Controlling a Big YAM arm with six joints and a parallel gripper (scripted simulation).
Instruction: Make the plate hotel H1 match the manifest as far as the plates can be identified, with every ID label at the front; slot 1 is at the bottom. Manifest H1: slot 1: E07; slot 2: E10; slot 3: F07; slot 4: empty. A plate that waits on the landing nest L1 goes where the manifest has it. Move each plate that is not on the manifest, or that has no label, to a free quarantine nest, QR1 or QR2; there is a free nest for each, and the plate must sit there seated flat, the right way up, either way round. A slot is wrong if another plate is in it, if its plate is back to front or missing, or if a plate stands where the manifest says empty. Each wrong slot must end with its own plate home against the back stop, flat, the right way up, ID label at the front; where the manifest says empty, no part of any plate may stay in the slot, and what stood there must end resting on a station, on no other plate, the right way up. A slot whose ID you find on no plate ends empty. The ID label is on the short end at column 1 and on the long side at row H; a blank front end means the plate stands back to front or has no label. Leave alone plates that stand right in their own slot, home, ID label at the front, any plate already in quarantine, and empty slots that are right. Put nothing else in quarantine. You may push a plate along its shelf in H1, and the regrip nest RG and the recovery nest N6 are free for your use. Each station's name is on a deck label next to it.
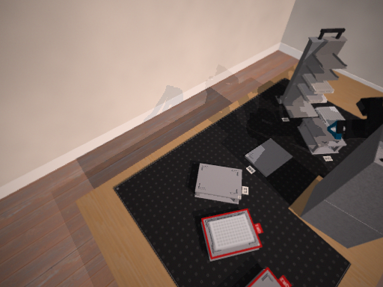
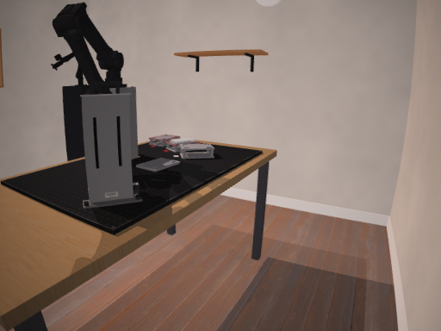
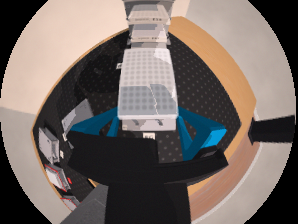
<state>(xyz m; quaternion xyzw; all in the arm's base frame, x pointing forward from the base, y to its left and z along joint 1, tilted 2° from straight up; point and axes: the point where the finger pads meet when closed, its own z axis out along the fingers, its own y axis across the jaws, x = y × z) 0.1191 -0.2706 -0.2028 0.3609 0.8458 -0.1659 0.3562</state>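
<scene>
Four plates [image 1: 231, 232], one hotel [image 1: 299, 80].
</scene>
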